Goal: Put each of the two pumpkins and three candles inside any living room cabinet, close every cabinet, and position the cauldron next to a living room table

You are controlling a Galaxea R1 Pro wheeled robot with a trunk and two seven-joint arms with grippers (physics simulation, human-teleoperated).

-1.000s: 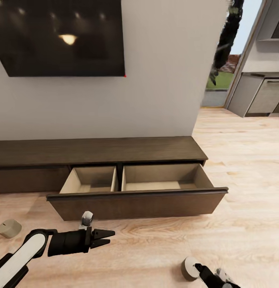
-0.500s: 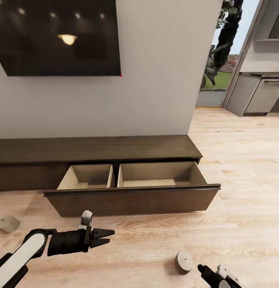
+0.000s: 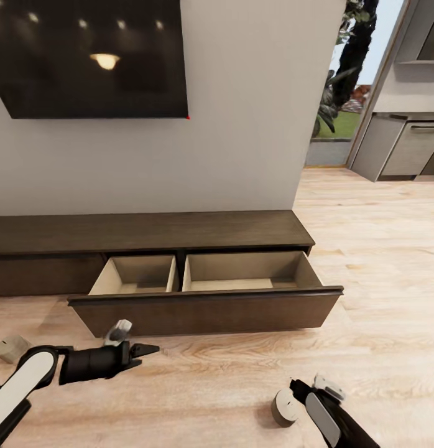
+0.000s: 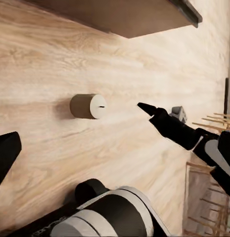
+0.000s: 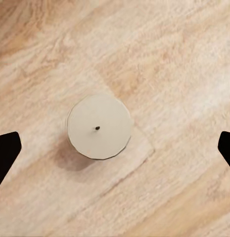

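One candle (image 3: 283, 407), a pale stubby cylinder with a dark wick, stands on the wood floor at the lower right. My right gripper (image 3: 298, 388) hovers just above and beside it, open. In the right wrist view the candle (image 5: 99, 127) sits between the two widely spread fingertips (image 5: 6, 149), untouched. A second candle (image 3: 10, 348) rests on the floor at the far left, behind my left arm. My left gripper (image 3: 147, 352) is open and holds nothing, in front of the cabinet (image 3: 148, 231), whose wide drawer (image 3: 204, 312) is pulled out. Both beige drawer compartments look bare. The left wrist view shows the candle (image 4: 88, 106).
A dark TV (image 3: 86, 59) hangs on the white wall above the cabinet. To the right, a doorway leads to grey kitchen units (image 3: 397, 146). Bare plank floor (image 3: 378, 298) stretches to the right of the drawer.
The view shifted slightly at first. My right arm has come forward over the candle at the lower right. My left arm has drawn back to the left.
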